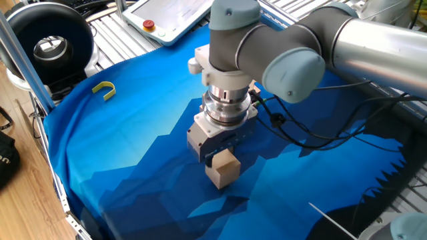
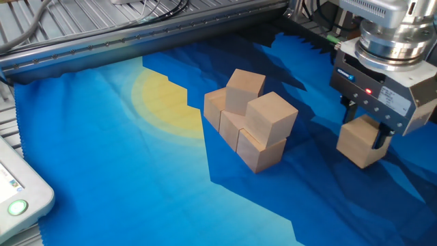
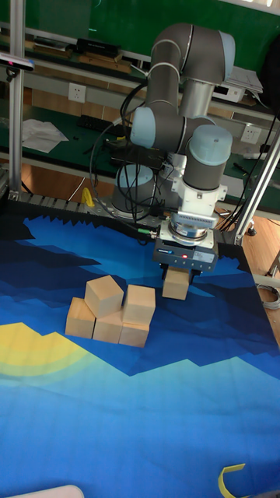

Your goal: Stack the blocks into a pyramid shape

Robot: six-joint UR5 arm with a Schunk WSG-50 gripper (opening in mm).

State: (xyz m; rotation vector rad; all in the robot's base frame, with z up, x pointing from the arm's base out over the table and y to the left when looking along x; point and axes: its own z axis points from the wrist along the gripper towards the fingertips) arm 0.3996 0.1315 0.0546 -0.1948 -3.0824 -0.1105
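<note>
Tan wooden cubes sit on a blue printed cloth (image 2: 102, 178) draped over the desk, where a grey UR5 arm (image 3: 183, 117) holds one of them. The claw (image 2: 365, 133) is clenched on a single block (image 2: 359, 143), its fingers pressing the cube's upper sides while the lower part hangs free beneath. In the tall fixed view the held block (image 3: 176, 285) appears just above the cloth, to the right of and slightly behind the stack; whether its underside touches the cloth cannot be told.

The other five blocks form a partial pyramid (image 2: 249, 126) near the middle of the cloth. Three cubes stand side by side in a bottom row, touching one another, and two more rest on top of them; the top cube at the left end (image 3: 103, 296) is turned slightly out of line with the row beneath. The stack sits beside a yellow sun-like patch (image 2: 164, 102) printed on the cloth.

A small yellow hook-shaped piece (image 1: 105, 89) lies on the cloth near its edge, well apart from both the stack and the arm. Black cables (image 1: 313, 137) trail from the arm's wrist across the cloth.
</note>
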